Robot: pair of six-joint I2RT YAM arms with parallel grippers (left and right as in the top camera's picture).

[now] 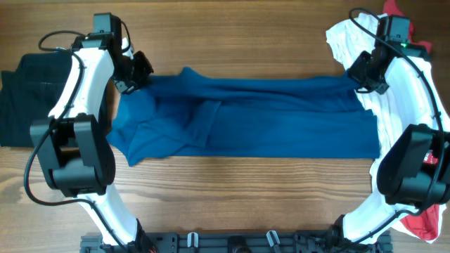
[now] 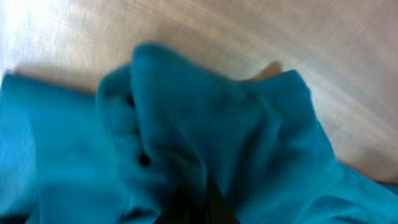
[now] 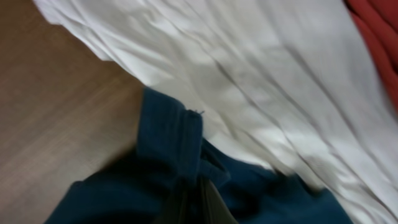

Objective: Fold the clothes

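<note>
Two grips hold the shirt (image 1: 246, 119) stretched over the desk (image 1: 246, 42): left fingers (image 1: 132, 79) and right fingers (image 1: 367, 77) clenched on its far edge.

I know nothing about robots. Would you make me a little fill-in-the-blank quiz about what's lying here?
1. The left tool and right tool both pinch the shirt, whose colour is ___.
2. The black garment lies on the robot's ___ side.
3. The white garment and the red garment lie on its ___ side.
Missing words: blue; left; right.
</note>
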